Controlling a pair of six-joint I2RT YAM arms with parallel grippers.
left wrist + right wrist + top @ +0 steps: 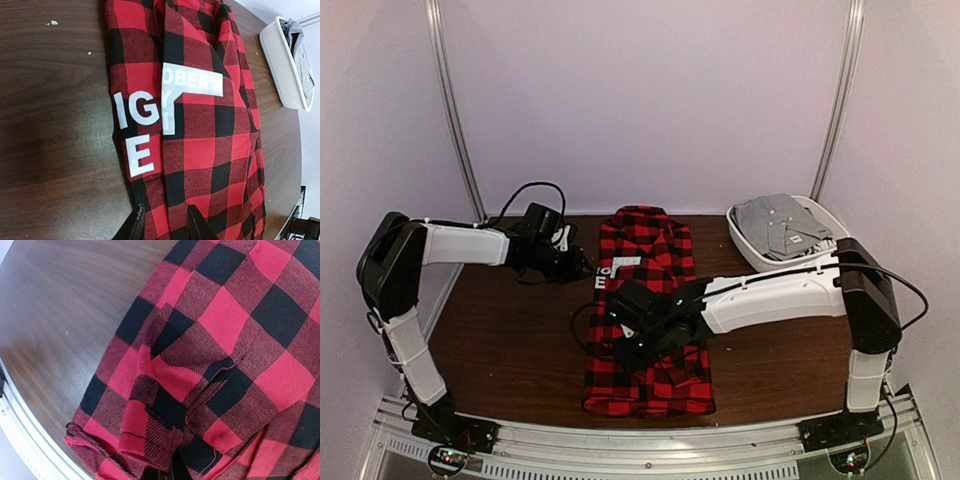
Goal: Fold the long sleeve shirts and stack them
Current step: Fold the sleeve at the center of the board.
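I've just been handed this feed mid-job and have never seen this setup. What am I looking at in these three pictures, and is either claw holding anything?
Two robot arms are bolted at the near edge of a dark wooden table. The wide picture looks down from above and behind them, with the left arm on the left. The other two pictures come from cameras on the wrists, each looking past its own fingers.

A red-and-black check shirt lies lengthwise mid-table. At the back right, a white tub holds folded grey clothes.

The left gripper is open, with its fingers apart over the shirt's left edge, near the white lettering. The right gripper is mostly hidden by cloth. The fabric bunches up into it, so it looks pinched shut on the shirt.
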